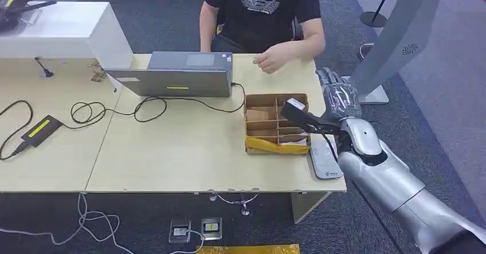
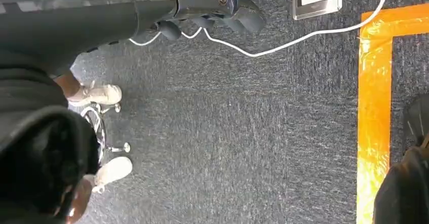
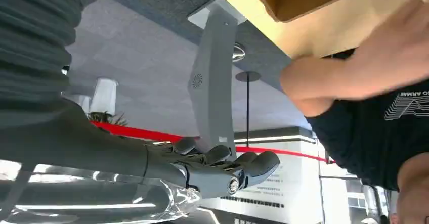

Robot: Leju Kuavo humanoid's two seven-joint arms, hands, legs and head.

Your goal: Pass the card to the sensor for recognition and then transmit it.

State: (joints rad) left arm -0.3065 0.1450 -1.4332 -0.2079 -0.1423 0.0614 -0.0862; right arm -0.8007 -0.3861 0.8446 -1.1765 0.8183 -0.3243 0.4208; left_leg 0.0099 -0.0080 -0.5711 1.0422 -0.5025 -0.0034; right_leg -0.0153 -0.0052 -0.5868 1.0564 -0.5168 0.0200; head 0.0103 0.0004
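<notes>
A brown cardboard box with inner dividers [image 1: 277, 123] sits on the pale wooden surface [image 1: 172, 151] near its right end. Its compartments hold flat brownish pieces, and a white card-like slip [image 1: 294, 141] lies in the compartment nearest the robot on the right side; whether this is the task's card cannot be told. A strip of yellow tape [image 1: 269, 145] runs along the box's near wall. Just beside the box, toward the surface's edge, lies a flat grey sensor pad [image 1: 325, 157].

The right hand [image 1: 339, 95] is raised beyond the box's right side, its dark fingers [image 3: 243, 168] stretched out side by side with nothing between them. The left hand [image 2: 217, 11] hangs over the dark carpet floor [image 2: 243, 133]; its fingers are loosely curled and hold nothing.

Across the surface a person in a black T-shirt [image 1: 261, 7] moves a hand [image 1: 274, 59] above the far side, near the box. A grey laptop [image 1: 175, 76] stands to the left of the box, with a black cable [image 1: 114, 112] trailing to a black power brick [image 1: 41, 129].
</notes>
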